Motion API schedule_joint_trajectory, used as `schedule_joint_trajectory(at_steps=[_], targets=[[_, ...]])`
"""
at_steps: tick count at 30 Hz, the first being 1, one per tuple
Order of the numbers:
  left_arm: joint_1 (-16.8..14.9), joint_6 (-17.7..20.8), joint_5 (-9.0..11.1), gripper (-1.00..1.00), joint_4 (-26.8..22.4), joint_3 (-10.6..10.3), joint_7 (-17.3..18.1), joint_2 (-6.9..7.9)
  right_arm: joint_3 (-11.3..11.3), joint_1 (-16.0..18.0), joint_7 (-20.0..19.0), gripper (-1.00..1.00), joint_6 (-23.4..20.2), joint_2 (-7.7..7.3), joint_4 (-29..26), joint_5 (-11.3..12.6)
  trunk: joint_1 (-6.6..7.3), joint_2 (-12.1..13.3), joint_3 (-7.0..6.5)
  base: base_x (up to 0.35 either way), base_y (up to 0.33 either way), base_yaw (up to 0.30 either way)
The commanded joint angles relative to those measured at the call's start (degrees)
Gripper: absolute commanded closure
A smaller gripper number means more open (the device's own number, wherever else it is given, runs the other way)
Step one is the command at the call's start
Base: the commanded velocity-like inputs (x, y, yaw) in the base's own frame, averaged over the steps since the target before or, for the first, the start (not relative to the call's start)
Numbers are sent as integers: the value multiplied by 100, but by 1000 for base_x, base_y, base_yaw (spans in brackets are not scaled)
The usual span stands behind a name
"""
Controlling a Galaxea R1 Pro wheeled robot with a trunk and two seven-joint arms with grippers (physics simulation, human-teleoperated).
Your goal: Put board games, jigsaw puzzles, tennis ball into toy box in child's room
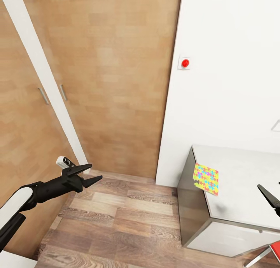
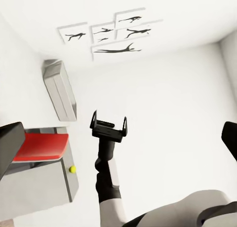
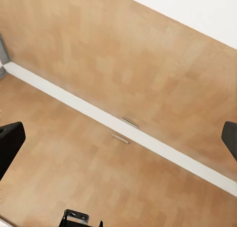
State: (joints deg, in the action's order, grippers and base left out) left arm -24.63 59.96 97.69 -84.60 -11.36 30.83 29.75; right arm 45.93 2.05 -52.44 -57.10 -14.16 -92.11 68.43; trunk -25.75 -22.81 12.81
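One jigsaw puzzle (image 1: pixel 206 178), a flat box with a bright jigsaw pattern, lies on the table (image 1: pixel 241 190) at the middle of its left edge. The tennis ball (image 2: pixel 72 169), small and yellow-green, rests on the table (image 2: pixel 44 192) in the left wrist view. My left gripper (image 1: pixel 87 175) hangs open and empty over the wood floor, well left of the table. My right gripper (image 2: pixel 109 122) is open and empty; one of its fingers (image 1: pixel 268 195) shows above the table's right part. The board games and the toy box are out of view.
Wood wardrobe doors (image 1: pixel 112 77) with metal handles fill the wall ahead. A white wall with a red button (image 1: pixel 185 63) stands behind the table. A red chair (image 2: pixel 39 145) sits by the table. Black silhouette pictures (image 2: pixel 111 34) hang on the wall.
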Motion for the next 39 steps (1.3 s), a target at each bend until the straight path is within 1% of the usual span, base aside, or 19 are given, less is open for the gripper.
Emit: schedule_joint_trajectory(at_steps=[1,23,30,34,39], targets=[[-7,4,-22,-100,4,-9,42,5,5,6,-20,-100,-21,0,0,-14,-4,-11,1,0,0,0],[-7,4,-26,-100,5,-7,30,5,-5,6,-14,-100,-21,-4,0,-14,-4,-11,-206,0,0,0],[-7,4,-26,-100,5,-7,28,8,-12,6,-12,-100,-21,-1,0,-14,-4,-11,-226,21,-36,-1],[-7,4,-30,-100,5,-7,28,6,-11,6,-12,-100,-21,0,2,-17,-4,-11,-236,186,-176,-101],[-7,4,-31,-100,5,-7,28,7,-7,6,-12,-100,-21,-2,7,-22,-4,-11,-252,147,-152,-221]])
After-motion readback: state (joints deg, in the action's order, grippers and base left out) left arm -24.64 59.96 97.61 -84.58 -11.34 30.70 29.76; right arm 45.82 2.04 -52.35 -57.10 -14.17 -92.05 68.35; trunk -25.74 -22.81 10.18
